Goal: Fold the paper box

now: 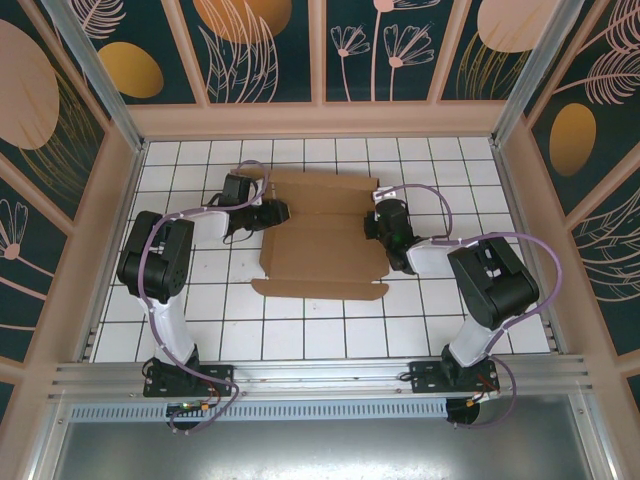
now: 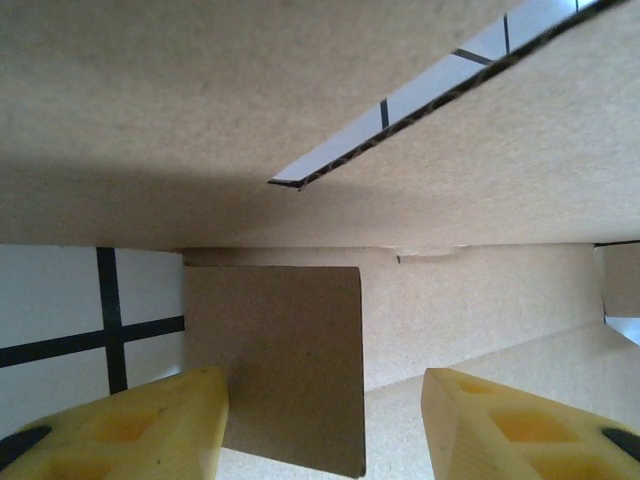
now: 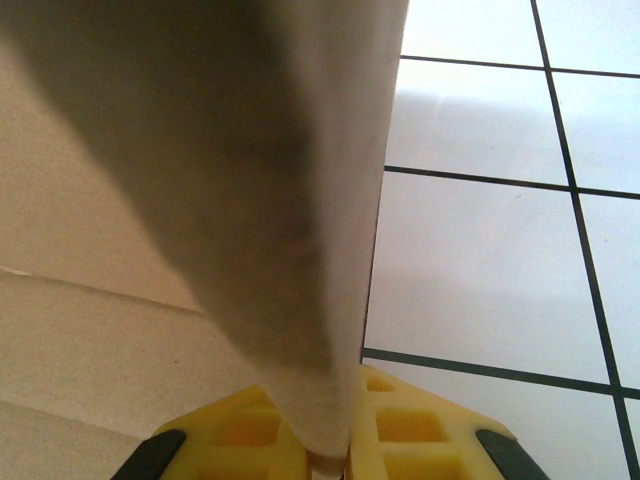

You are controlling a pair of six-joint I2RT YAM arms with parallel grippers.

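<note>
Tiled table (image 1: pixel 300 330) | left gripper (image 2: pixel 322 405) parted at paper box (image 1: pixel 320 245) | right gripper (image 3: pixel 325 410) pinches its flap

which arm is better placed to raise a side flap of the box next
Right, probably. The right tool is shut on the paper box, pinching its right flap. The left tool stands open at the left side, a tab between its jaws but not gripped.

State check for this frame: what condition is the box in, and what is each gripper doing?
paper box: only partly folded, base and near flap lying flat, side flaps raised at the grippers.
left gripper: open, fingers either side of a raised flap.
right gripper: shut on a raised flap of the paper box.
</note>
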